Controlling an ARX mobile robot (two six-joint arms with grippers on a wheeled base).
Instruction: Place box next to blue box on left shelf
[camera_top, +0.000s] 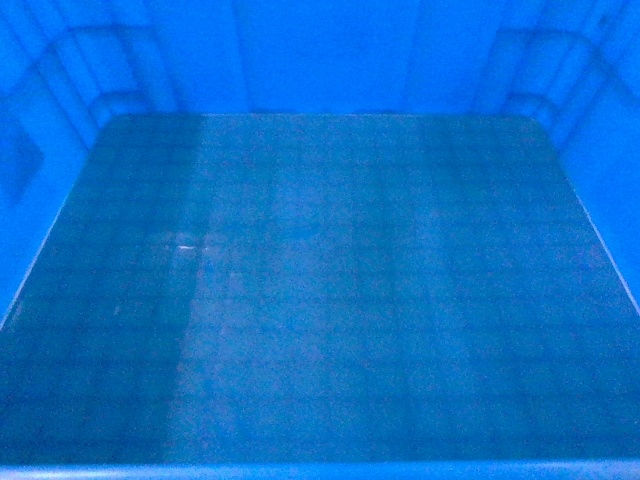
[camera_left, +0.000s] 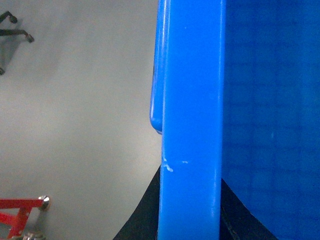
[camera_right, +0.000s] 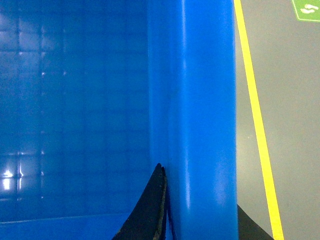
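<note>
The box (camera_top: 320, 300), a bright-blue crate with a grid-patterned floor, fills the whole head view, which looks down into it. My left gripper (camera_left: 190, 220) is shut on the box's left rim (camera_left: 192, 100), one black finger on each side of the thick rim. My right gripper (camera_right: 202, 215) is shut on the right rim (camera_right: 205, 100) the same way, with one finger (camera_right: 150, 210) inside the box and the other outside. The blue box and the left shelf are out of view.
Grey floor (camera_left: 75, 125) lies below the box on the left, with a red metal frame (camera_left: 20, 215) at the lower left corner. On the right a yellow floor line (camera_right: 255, 115) runs past the box, and a green floor marker (camera_right: 307, 9) sits at the top right.
</note>
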